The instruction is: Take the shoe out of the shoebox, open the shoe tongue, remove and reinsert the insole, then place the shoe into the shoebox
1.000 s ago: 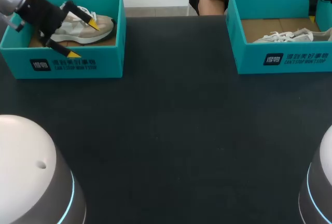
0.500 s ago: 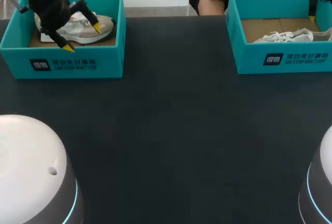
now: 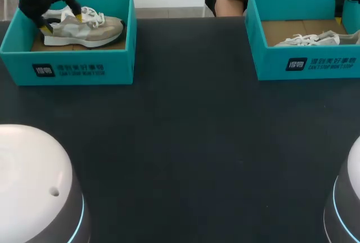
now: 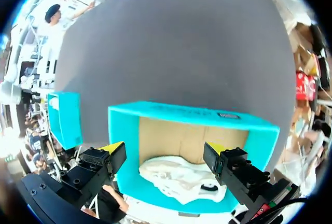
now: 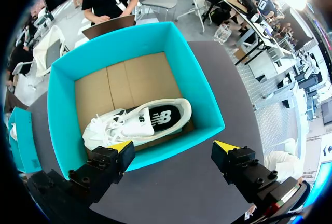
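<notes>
Upper left, left box (image 3: pixel 84 71); upper right, right box (image 3: pixel 306 63): walls all round, tops open. Over left box's left end, left gripper (image 3: pixel 63 21). Between boxes, wide table (image 3: pixel 185 142).

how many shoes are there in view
2. A beige shoe lies in the left shoebox, and a white shoe lies in the right shoebox. The wrist views show no other shoe hidden in either box.

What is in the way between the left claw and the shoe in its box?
Nothing I can see. The left claw hangs open right above the shoe, and the shoebox has no lid on.
</notes>
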Controlling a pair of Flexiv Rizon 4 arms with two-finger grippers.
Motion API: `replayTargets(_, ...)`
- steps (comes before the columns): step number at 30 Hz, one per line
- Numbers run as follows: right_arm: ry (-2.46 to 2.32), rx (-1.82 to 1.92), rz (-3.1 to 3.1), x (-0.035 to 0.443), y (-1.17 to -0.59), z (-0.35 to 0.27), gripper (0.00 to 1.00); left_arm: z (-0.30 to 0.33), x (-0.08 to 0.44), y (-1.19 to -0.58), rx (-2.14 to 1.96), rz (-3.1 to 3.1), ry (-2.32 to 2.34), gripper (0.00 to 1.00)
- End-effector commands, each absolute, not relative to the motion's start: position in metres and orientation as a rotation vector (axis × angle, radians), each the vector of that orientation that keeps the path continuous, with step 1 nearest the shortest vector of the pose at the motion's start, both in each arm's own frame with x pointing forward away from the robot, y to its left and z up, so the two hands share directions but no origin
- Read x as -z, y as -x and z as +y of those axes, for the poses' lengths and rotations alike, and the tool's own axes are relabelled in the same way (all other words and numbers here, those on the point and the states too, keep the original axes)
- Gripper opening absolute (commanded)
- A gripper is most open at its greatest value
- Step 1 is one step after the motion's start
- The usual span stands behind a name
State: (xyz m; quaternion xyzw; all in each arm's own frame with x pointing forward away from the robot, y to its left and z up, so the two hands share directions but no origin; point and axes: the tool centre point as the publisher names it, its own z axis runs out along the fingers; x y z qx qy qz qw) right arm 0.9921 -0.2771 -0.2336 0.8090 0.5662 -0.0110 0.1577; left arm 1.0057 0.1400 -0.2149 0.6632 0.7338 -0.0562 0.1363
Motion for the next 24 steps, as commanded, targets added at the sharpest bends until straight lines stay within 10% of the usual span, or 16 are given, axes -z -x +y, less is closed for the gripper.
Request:
replayTargets(1,-2.313,0.030,1.619,0.234,-0.991,-0.277,1.00,0.157,0.222,-1.057,0.137,2.027,-2.051,1.00)
replayTargets(24,-2.313,0.030,1.619,0.234,-0.991,-0.277,1.00,0.194,0.225,-1.082,-0.073,1.863,-2.163,1.00)
